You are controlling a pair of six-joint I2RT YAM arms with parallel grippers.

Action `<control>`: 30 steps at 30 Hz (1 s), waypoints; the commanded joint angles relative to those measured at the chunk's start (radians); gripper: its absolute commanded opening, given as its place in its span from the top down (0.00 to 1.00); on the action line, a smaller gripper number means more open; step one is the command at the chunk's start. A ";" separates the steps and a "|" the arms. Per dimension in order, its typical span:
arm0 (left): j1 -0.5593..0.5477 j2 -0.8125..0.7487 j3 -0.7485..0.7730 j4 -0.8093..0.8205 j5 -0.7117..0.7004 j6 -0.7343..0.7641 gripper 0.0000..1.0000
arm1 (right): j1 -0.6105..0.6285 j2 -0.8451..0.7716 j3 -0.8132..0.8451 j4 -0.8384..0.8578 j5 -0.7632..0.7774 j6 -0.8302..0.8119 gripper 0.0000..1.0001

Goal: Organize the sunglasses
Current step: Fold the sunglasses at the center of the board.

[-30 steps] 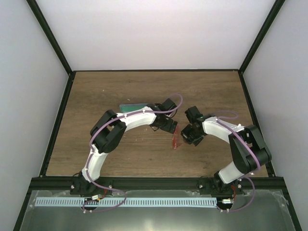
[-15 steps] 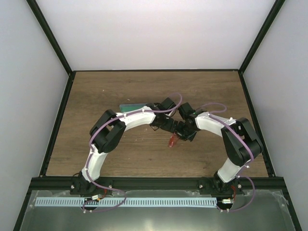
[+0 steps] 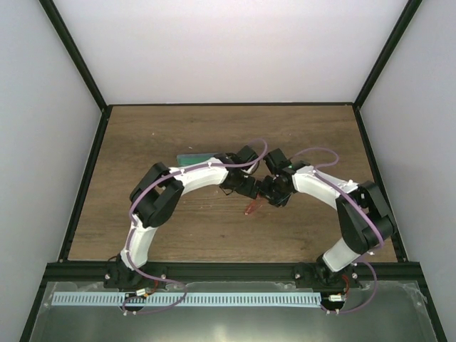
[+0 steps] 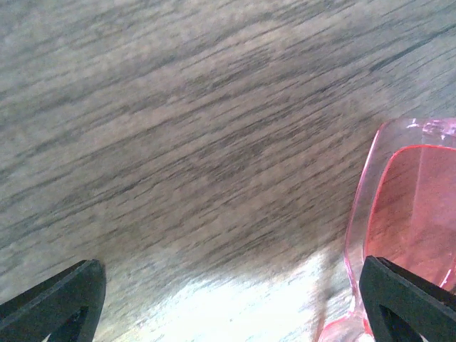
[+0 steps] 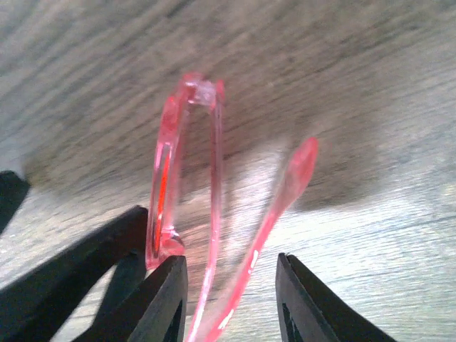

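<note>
The sunglasses (image 3: 251,209) are translucent red and hang just above the wooden table at its middle. In the right wrist view their slim arms (image 5: 246,274) run between my right gripper's (image 5: 231,299) fingers, and the frame (image 5: 165,178) stands on edge by the left finger. My right gripper (image 3: 266,200) is partly open around them. My left gripper (image 3: 251,193) is wide open right beside it. In the left wrist view (image 4: 231,303) one red lens (image 4: 417,206) sits against its right finger (image 4: 410,303). Nothing is between its fingers.
A grey-blue oblong case (image 3: 191,157) lies behind the left arm's forearm, mostly hidden by it. The two grippers are almost touching. Black frame rails and white walls bound the table (image 3: 142,214) on three sides.
My right gripper has moved left and slightly back with the sunglasses, up against my left gripper. The left arm has hardly moved.
</note>
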 commanded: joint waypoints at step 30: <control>0.136 -0.266 -0.236 -0.040 0.056 -0.041 0.00 | 0.063 0.116 0.091 -0.014 -0.016 0.069 0.35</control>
